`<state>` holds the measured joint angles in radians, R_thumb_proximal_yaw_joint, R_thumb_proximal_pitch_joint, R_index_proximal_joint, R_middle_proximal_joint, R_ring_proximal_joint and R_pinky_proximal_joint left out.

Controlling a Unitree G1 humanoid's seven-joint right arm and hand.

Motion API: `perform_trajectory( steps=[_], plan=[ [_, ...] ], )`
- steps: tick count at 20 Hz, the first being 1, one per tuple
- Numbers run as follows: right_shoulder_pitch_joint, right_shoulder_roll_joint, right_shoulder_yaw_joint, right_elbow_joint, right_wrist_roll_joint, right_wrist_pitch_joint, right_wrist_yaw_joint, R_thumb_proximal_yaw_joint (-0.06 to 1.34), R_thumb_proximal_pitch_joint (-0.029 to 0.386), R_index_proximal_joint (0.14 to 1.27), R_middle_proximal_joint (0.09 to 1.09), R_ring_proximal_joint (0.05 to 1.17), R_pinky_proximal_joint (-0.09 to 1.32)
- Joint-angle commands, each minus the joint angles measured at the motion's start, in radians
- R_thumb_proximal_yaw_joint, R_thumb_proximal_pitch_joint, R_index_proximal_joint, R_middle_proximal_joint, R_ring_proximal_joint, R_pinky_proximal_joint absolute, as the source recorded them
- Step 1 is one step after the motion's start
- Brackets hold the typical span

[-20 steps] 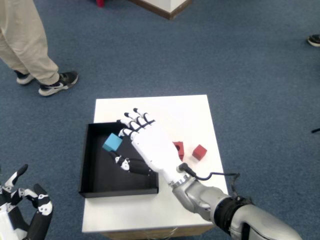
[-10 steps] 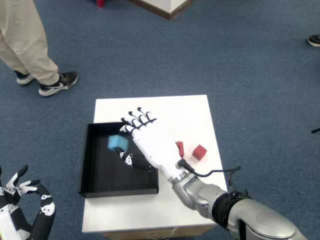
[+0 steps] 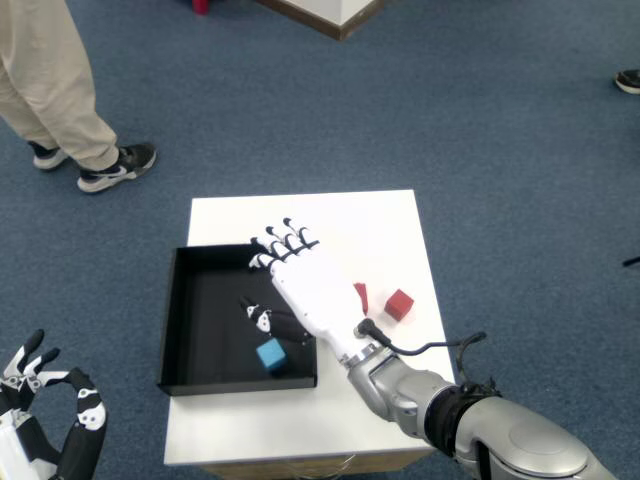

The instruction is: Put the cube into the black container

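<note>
Blue cube (image 3: 270, 355) lies inside black container (image 3: 172, 330), lower left of right hand (image 3: 312, 290); fingers spread, holding nothing.

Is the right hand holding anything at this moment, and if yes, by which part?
Nothing is held. The right hand is open above the black container, its fingers spread, and the blue cube lies apart from it on the container floor.

blue cube (image 3: 270, 355) — tilted | inside black container (image 3: 176, 330) — near front wall
</note>
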<state>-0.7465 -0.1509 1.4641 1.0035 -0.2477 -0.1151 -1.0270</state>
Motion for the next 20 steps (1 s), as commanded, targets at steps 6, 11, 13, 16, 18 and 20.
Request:
perform_trajectory(
  steps=[6,11,13,16,18,20],
  plan=[
    [-0.056,-0.017,-0.047,-0.073,0.036,-0.081,-0.223,0.67,0.157,0.65,0.32,0.27,0.19],
    [0.038,-0.129,-0.205,-0.384,0.248,-0.420,-0.316,0.68,0.146,0.62,0.33,0.32,0.27],
    [0.087,-0.189,-0.231,-0.376,0.329,-0.551,-0.284,0.67,0.143,0.61,0.34,0.33,0.29],
    [0.144,-0.307,-0.249,-0.382,0.397,-0.763,-0.230,0.60,0.174,0.54,0.34,0.32,0.28],
    [0.188,-0.392,-0.250,-0.417,0.392,-0.855,-0.231,0.42,0.238,0.50,0.33,0.32,0.27],
    [0.224,-0.448,-0.250,-0.385,0.426,-0.917,-0.216,0.17,0.239,0.44,0.33,0.32,0.26]
  ],
)
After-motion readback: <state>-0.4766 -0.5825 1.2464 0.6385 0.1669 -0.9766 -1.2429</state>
